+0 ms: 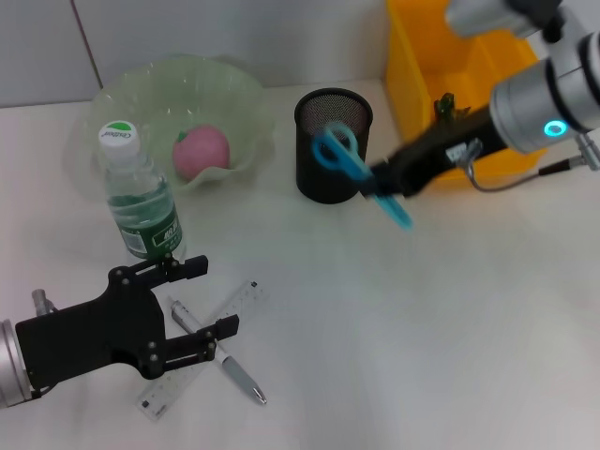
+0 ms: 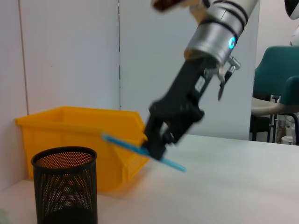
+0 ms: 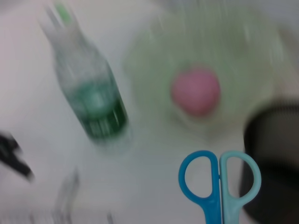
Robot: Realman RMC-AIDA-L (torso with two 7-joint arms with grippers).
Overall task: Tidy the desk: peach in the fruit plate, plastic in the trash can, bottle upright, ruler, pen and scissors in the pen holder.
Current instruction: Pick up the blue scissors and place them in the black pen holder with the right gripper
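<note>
Right gripper (image 1: 382, 180) has its jaws pinching the scissors (image 1: 339, 150), handles just ahead over the pen holder (image 1: 333, 145) rim; tip them steeper, centre over the mouth, then let go.

The right arm reaches in from the far right, its silver wrist with a lit blue ring sloping down to the black right gripper (image 1: 382, 183) — fingers clamped tight, held clear above the table. The left arm lies low at the near left; the left gripper (image 1: 211, 297) points to the right with its two black fingers (image 1: 187, 267) spread apart — nothing between them.
</note>
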